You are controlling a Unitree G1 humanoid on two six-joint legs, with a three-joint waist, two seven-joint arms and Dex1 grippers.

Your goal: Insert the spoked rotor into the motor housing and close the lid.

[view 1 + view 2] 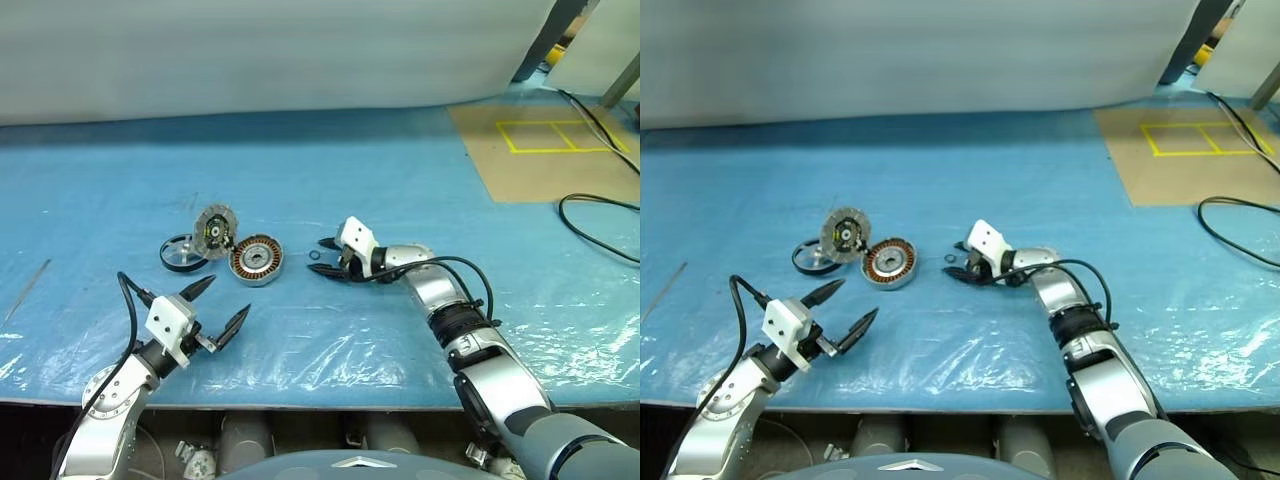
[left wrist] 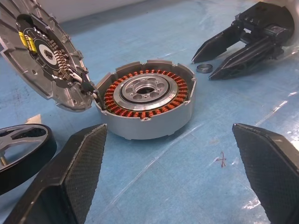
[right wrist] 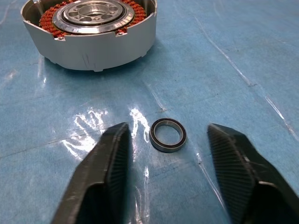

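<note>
The motor housing (image 1: 257, 260), a silver cup ringed with copper windings, lies open on the blue sheet. Its lid (image 1: 214, 232), a ribbed silver disc, leans tilted against the housing's left rim, joined to it by wires. The spoked rotor (image 1: 180, 252), a dark ring with thin spokes, lies flat left of the lid. My left gripper (image 1: 229, 295) is open in front of the housing, holding nothing. My right gripper (image 3: 168, 127) is open right of the housing, its fingers (image 3: 110, 163) on either side of a small dark bearing ring (image 3: 168, 135) on the sheet, with a gap on both sides.
A thin metal rod (image 1: 30, 285) lies at the far left. A brown board with yellow tape (image 1: 545, 150) and a black cable (image 1: 600, 215) are at the right. The table's front edge runs just behind my left wrist.
</note>
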